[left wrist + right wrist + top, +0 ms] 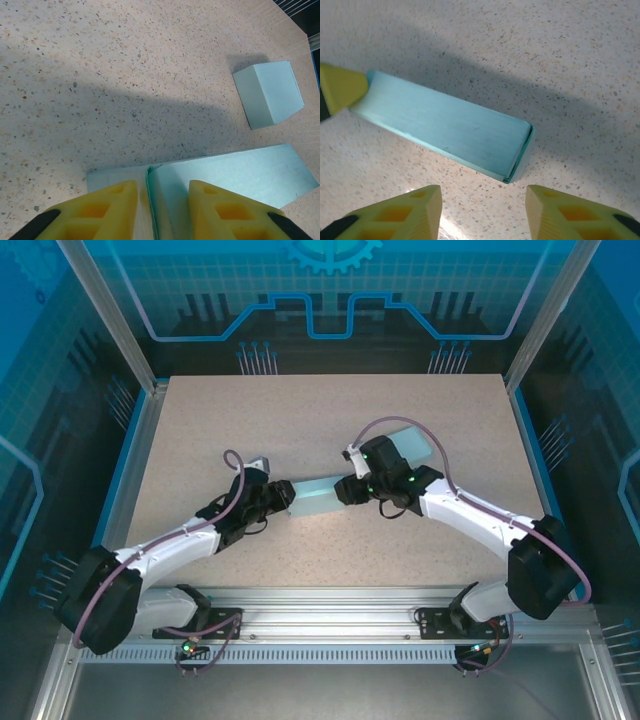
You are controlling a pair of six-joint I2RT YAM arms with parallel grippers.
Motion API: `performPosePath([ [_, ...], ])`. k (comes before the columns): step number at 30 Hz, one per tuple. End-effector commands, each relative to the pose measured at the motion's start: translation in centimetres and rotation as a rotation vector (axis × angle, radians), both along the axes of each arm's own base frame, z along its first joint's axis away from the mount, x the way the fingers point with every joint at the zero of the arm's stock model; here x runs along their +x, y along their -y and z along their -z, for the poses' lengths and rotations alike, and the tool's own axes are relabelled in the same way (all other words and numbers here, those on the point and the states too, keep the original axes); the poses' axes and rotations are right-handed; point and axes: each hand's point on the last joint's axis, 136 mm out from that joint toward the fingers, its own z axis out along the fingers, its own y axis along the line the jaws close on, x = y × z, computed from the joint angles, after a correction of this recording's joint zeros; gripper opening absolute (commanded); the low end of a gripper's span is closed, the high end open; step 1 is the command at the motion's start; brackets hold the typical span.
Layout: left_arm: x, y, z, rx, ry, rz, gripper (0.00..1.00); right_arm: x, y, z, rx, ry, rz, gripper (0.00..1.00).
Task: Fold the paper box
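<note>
left gripper at paper box — right gripper spread

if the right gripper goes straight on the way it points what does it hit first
Probably the paper box, its near end just ahead of the right gripper; depth is unclear.

Bright, sharp pictures; soft broad shadows cross the table.
</note>
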Motion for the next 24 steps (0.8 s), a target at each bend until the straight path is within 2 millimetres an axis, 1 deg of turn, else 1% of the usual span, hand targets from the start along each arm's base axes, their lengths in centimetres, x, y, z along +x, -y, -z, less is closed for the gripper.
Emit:
performPosePath([
  [1, -4.0, -1.9, 6.5, 0.150, -0.222, 0.009, 0.32, 1.3, 0.4, -2.4, 0.106, -0.015, 0.102, 0.55],
  [3, -4.0, -2.0, 6.5, 0.153, -0.219, 0.008, 0.31, 1.9, 0.5, -2.4, 0.141, -0.047, 0.128, 0.58],
  [5, -4.0, -2.0, 6.6, 0.156, -0.220, 0.007, 0.31, 2.6, 0.4, -2.0, 0.163, -0.081, 0.144, 0.61],
  [9, -4.1, -1.8, 6.7, 0.158, -0.220, 0.012, 0.30, 3.3, -0.3, -0.4, 0.215, -0.163, 0.132, 0.62],
  [13, -4.1, -1.7, 6.9, 0.156, -0.224, 0.012, 0.29, 3.3, -0.7, 2.1, 0.257, -0.259, 0.126, 0.60],
  [18, -4.2, -1.8, 7.1, 0.164, -0.230, 0.006, 0.28, 2.6, 0.2, 6.0, 0.269, -0.358, 0.166, 0.54],
  [20, -4.2, -2.0, 7.4, 0.170, -0.233, -0.001, 0.26, 2.3, 0.5, 7.2, 0.278, -0.375, 0.174, 0.53],
  [22, -4.3, -2.1, 7.7, 0.169, -0.235, -0.005, 0.22, 2.0, 0.9, 8.4, 0.266, -0.384, 0.183, 0.49],
  [24, -4.5, -2.3, 8.2, 0.170, -0.243, -0.016, 0.19, 1.8, 1.4, 9.5, 0.250, -0.392, 0.196, 0.47],
])
